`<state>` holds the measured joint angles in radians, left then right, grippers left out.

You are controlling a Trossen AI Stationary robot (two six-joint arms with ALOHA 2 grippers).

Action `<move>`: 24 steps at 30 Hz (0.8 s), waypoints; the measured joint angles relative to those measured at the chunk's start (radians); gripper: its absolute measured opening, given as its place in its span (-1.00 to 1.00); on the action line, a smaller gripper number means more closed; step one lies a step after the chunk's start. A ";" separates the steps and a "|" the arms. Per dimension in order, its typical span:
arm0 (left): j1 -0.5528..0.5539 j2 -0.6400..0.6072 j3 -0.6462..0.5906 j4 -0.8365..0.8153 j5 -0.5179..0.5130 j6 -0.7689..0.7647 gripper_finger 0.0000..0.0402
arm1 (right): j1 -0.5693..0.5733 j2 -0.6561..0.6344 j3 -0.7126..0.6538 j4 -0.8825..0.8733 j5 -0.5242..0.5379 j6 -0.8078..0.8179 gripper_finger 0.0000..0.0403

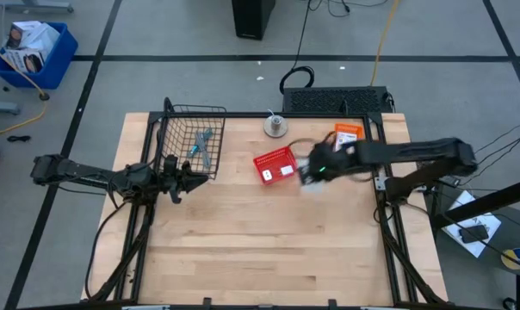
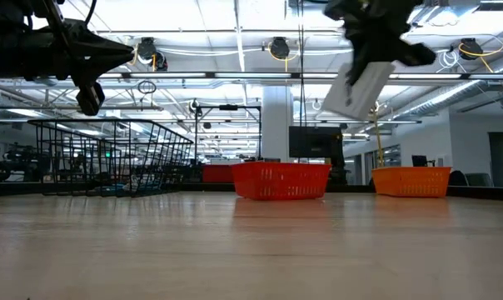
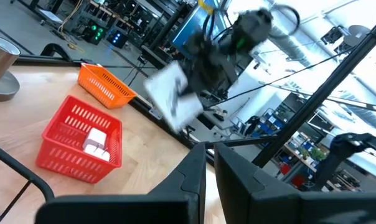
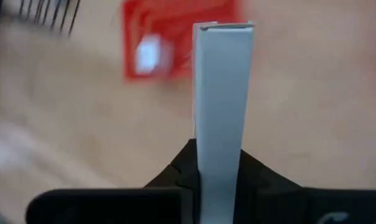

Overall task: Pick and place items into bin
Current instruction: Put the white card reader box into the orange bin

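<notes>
Clamped edge-on between the right gripper's [image 4: 220,165] fingers, a flat white packet [image 4: 222,93] hangs in the air just beside the red basket [image 1: 275,165], which holds white blocks [image 3: 96,141]. Left gripper [image 1: 188,179], jaws narrow and empty, hovers beside the wire basket [image 1: 191,131] (two stick tools [image 1: 201,146] inside).

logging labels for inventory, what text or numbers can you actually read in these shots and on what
None can be read.
White packet held in the right gripper: no print legible, blurred.
Orange bin: white label, too small to read.
Red bin: white blocks inside, no legible marks.
Blue bin on the floor: printed packs, too small to read.
</notes>
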<state>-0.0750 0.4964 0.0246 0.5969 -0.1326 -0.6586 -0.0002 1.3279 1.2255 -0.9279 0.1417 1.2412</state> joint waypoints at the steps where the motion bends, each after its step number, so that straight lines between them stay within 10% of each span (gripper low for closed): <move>1: 0.000 0.000 0.000 -0.001 0.000 0.000 -0.81 | -0.020 -0.038 0.000 -0.042 0.040 -0.008 -0.84; 9: 0.000 0.000 0.000 -0.003 0.000 0.000 -0.81 | -0.228 -0.301 -0.055 -0.188 0.323 -0.165 -0.84; 24: 0.000 0.000 0.000 -0.003 0.000 0.000 -0.81 | -0.771 -0.390 -0.425 0.211 -0.006 -0.472 -0.84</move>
<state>-0.0750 0.4965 0.0246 0.5941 -0.1322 -0.6586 -0.7708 0.9381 0.8000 -0.7171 0.1358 0.7691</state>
